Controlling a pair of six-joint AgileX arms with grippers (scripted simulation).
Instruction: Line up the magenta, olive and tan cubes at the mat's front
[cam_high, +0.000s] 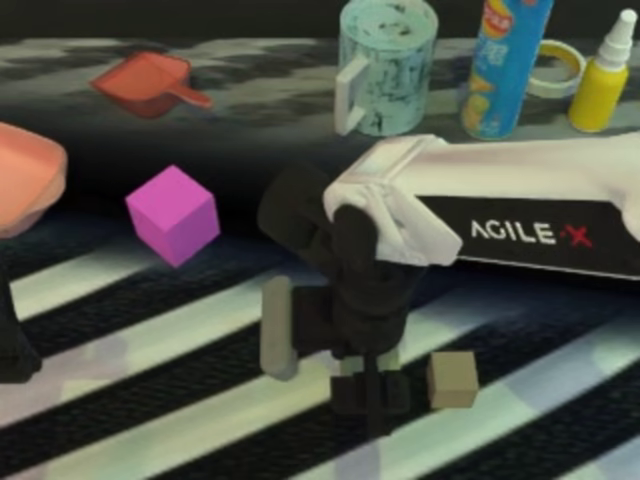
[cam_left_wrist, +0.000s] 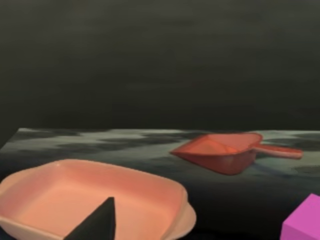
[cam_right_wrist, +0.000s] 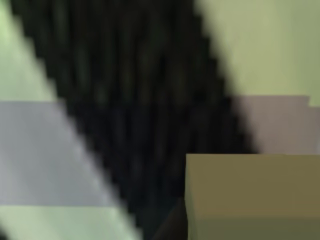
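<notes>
The magenta cube (cam_high: 173, 214) lies on the mat (cam_high: 120, 330), well apart to the left of the right gripper (cam_high: 368, 385), which is low at the front stripes. The olive cube (cam_right_wrist: 252, 197) is mostly hidden under this gripper, and I cannot tell how the fingers stand. The tan cube (cam_high: 452, 379) sits just beside it on the right; the left gripper (cam_high: 15, 345) is cut off at the left edge.

Red scoop (cam_high: 145, 84), pink dish (cam_high: 25, 180), mug (cam_high: 385, 70), chip can (cam_high: 505, 65), tape roll (cam_high: 557, 68), yellow bottle (cam_high: 603, 85).

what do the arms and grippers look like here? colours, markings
Top view: the right arm has a white shell with a black side panel reading AGILE X in white, the X red. Its wrist and right gripper are matte black and blocky. The left arm, at the left edge, shows only black.
</notes>
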